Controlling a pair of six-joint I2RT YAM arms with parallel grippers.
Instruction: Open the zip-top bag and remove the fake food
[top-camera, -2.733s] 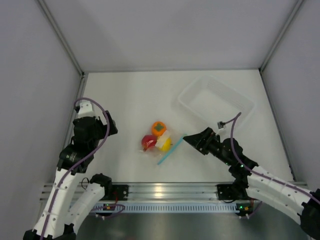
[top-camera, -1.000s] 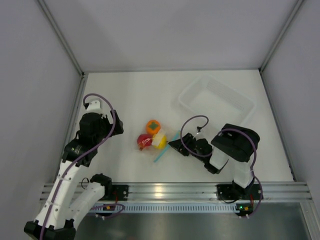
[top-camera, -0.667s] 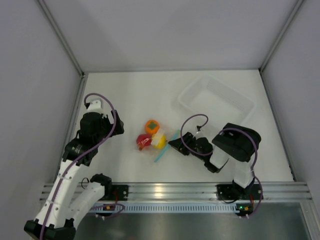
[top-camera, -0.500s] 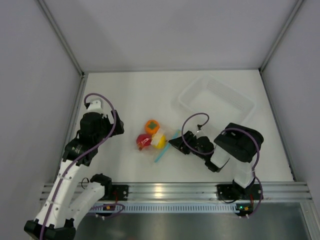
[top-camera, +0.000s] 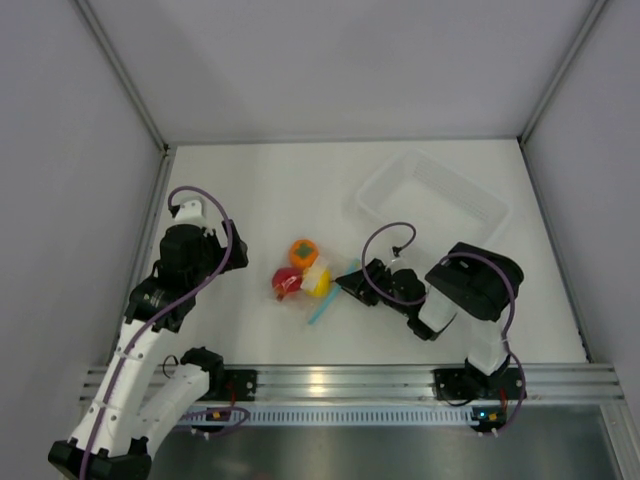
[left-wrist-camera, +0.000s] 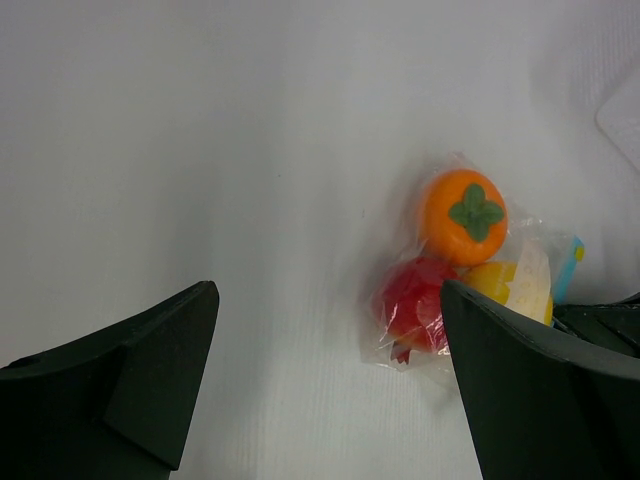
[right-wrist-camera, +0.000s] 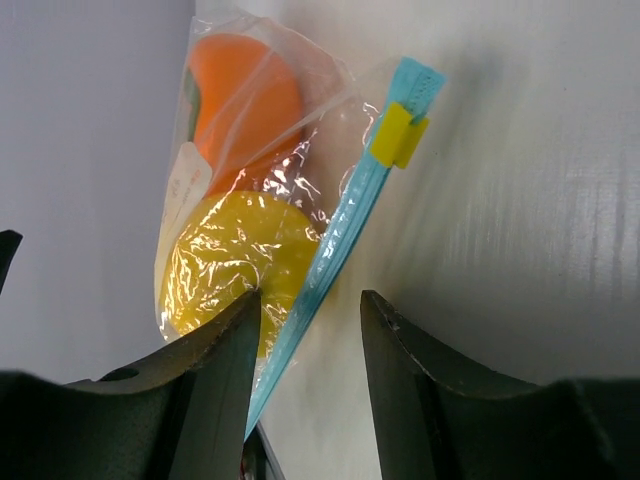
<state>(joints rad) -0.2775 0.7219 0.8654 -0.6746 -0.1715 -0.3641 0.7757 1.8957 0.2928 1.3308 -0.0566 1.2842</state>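
The bag (top-camera: 308, 283) lies on the table (top-camera: 250, 190), fruits (left-wrist-camera: 462, 215) inside. The right gripper (right-wrist-camera: 305, 320) is open with the blue strip (right-wrist-camera: 350, 215) between its fingers; it should pinch only the strip. The left gripper (left-wrist-camera: 325, 300) is open, well apart

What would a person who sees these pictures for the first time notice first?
The colourful fake food catches the eye first: an orange, a red and a yellow fruit, sealed in the zip-top bag in the middle of the white table. Next comes the right gripper at the bag's right edge, with the light blue zip strip between its open fingers. A clear tray lies at the far right.
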